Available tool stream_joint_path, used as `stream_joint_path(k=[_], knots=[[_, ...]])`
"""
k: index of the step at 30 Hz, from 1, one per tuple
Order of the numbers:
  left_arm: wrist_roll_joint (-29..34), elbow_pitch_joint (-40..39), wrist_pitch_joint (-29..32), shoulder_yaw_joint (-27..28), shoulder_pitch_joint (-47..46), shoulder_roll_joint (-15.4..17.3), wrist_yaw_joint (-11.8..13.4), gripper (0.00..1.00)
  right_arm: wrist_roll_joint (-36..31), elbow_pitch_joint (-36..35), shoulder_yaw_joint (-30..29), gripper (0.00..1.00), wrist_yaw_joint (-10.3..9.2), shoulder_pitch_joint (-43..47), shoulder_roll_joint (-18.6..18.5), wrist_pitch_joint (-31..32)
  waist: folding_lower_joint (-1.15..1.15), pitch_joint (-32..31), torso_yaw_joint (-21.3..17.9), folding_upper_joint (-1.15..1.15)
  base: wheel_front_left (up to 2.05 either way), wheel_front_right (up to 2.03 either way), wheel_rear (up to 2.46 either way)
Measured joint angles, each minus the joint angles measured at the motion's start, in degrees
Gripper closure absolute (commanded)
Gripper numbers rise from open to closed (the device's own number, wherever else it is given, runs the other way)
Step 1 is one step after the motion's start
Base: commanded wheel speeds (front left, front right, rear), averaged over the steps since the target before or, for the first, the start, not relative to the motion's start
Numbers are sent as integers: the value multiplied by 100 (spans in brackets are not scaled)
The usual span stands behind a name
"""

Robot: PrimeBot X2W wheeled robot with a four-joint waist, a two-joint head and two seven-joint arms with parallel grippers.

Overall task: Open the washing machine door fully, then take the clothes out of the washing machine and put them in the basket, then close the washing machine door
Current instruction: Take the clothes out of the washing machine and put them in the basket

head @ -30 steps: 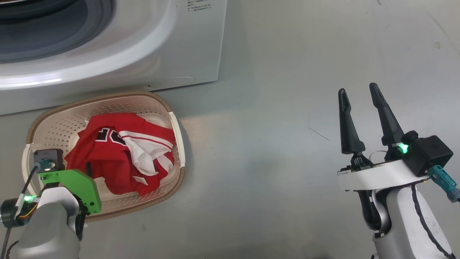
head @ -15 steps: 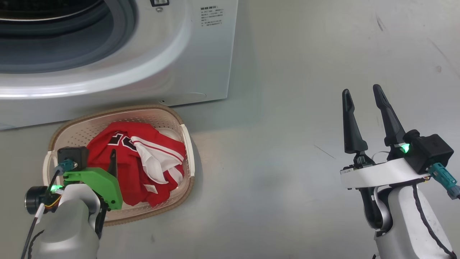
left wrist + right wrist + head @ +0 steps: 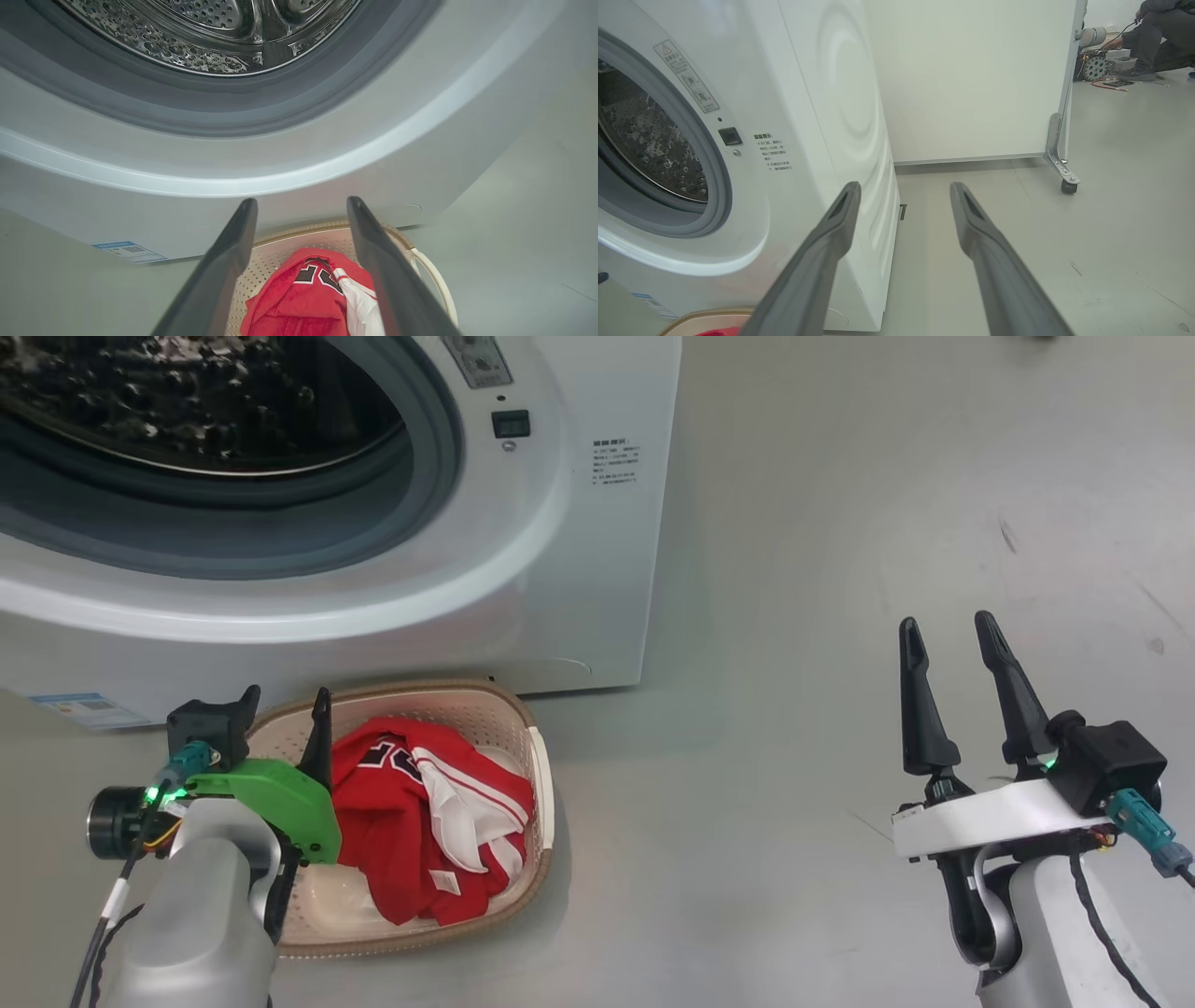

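While the red-and-white clothes [image 3: 420,821] lie heaped in the basket [image 3: 541,784], which sits on the floor just beneath and ahead of the left gripper [image 3: 301,200], the unloading appears done: the stretch of steel drum [image 3: 210,37] seen above those fingers holds no garment. Both pairs of fingers are spread apart and hold nothing. The right gripper [image 3: 945,618] hovers over bare floor, well apart from the basket, with the washing machine [image 3: 822,116] off to its fingers' left. The round opening stands uncovered inside its grey gasket [image 3: 439,476], so what looks left is the last step, swinging the washing machine door shut. The floor [image 3: 794,616] is smooth, pale grey and lightly scuffed. Beyond the right fingers a white partition [image 3: 971,79] on a castor [image 3: 1068,186] stands behind the machine, and past its edge a person [image 3: 1157,28] is down near the floor beside some equipment.
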Motion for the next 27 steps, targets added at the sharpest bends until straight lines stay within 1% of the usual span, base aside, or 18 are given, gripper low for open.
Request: stream_joint_path(k=[6, 7, 16, 20, 24, 27], knots=[[-87, -915, 3, 33, 300, -1, -43, 0, 42, 59, -9, 0, 0, 260, 1, 0, 0, -462, 215, 0, 0, 0, 0], [-87, -915, 3, 33, 300, -1, -43, 0, 42, 59, -9, 0, 0, 260, 1, 0, 0, -462, 215, 0, 0, 0, 0], [-245, -1919, 3, 203, 1183, -5, -46, 0, 112, 115, 23, 0, 0, 620, 7, 0, 0, -1083, 472, 0, 0, 0, 0], [-267, -2319, 3, 224, 1573, -4, -52, 0, 143, 121, 25, 0, 0, 788, 9, 0, 0, -1324, 522, 0, 0, 0, 0], [-439, -2529, 3, 248, 1997, -9, -68, 0, 164, 129, 32, 0, 0, 935, 12, 0, 0, -1529, 528, 0, 0, 0, 0], [-448, -2760, 3, 233, 2259, -9, -68, 0, 199, 131, 54, 0, 0, 1022, 18, 0, 0, -1651, 508, 0, 0, 0, 0]])
